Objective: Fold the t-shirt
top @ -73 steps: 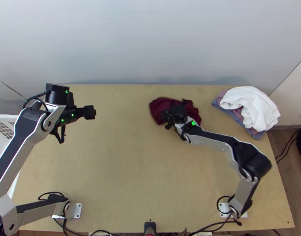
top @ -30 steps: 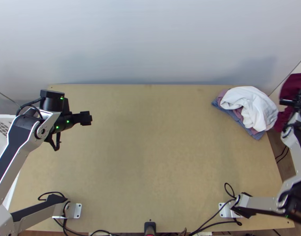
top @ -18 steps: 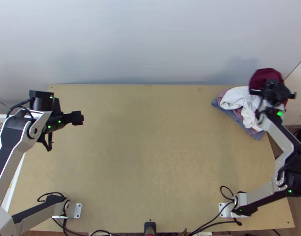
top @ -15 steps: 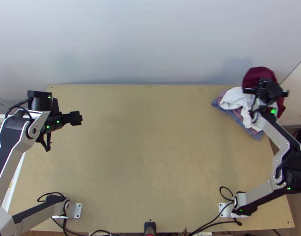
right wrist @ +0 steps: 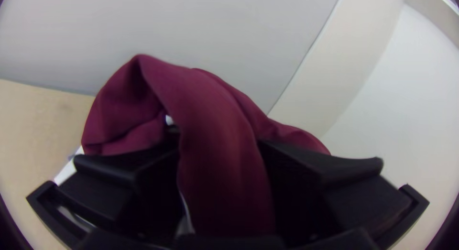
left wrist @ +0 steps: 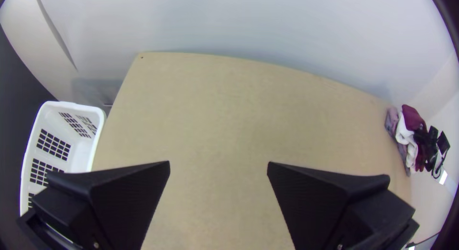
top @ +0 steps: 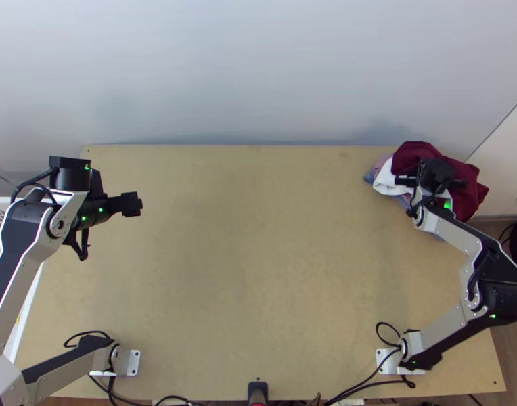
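Note:
The maroon t-shirt (top: pixel 467 195) lies bunched over the pile of clothes at the table's far right corner, partly past the edge. Above it is my right gripper (top: pixel 431 180). In the right wrist view, the fingers of my right gripper (right wrist: pixel 219 159) stand wide apart, with a thick fold of the maroon shirt (right wrist: pixel 210 116) running between them. My left gripper (top: pixel 131 204) is over the table's left side, far from the shirt. The left wrist view shows my left gripper (left wrist: pixel 218 168) open and holding nothing, with the maroon shirt (left wrist: pixel 412 118) far off.
Under the shirt are a white garment (top: pixel 385 180) and pink and blue cloths. A white basket (left wrist: pixel 71 106) stands beside the table's left edge. Bare tabletop (top: pixel 258 250) stretches between the arms. A wall rises behind the table.
My right arm has carried the maroon shirt from the table's middle out past the right edge, then back and down onto the pile. My left gripper has shifted a little left.

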You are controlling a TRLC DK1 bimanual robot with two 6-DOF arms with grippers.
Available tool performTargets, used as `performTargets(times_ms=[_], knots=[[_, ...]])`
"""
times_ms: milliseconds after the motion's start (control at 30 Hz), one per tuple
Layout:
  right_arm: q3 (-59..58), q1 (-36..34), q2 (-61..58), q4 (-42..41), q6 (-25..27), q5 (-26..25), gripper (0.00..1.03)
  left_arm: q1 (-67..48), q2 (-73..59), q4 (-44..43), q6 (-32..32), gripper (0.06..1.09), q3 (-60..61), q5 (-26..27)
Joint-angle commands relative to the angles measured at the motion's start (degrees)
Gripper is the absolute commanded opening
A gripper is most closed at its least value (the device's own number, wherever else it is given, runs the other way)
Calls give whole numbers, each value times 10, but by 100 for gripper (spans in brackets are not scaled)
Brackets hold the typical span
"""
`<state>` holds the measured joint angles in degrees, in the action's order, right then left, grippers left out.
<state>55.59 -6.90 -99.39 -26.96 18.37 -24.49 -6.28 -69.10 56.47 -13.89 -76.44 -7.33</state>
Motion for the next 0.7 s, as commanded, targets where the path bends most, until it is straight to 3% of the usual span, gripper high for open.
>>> performTargets(times_ms=[0, 300, 433, 667], knots=[[-29, -1, 52, 47, -64, 2, 100, -3, -1, -2, 0, 105, -1, 0], [-33, 33, 190, 141, -140, 8, 100, -8, 0, 3, -9, 105, -4, 0], [-15, 31, 242, 142, -165, 8, 100, -16, 2, 4, -17, 105, -3, 0], [94, -24, 136, 107, -168, 16, 100, -22, 4, 5, -24, 105, 9, 0]])
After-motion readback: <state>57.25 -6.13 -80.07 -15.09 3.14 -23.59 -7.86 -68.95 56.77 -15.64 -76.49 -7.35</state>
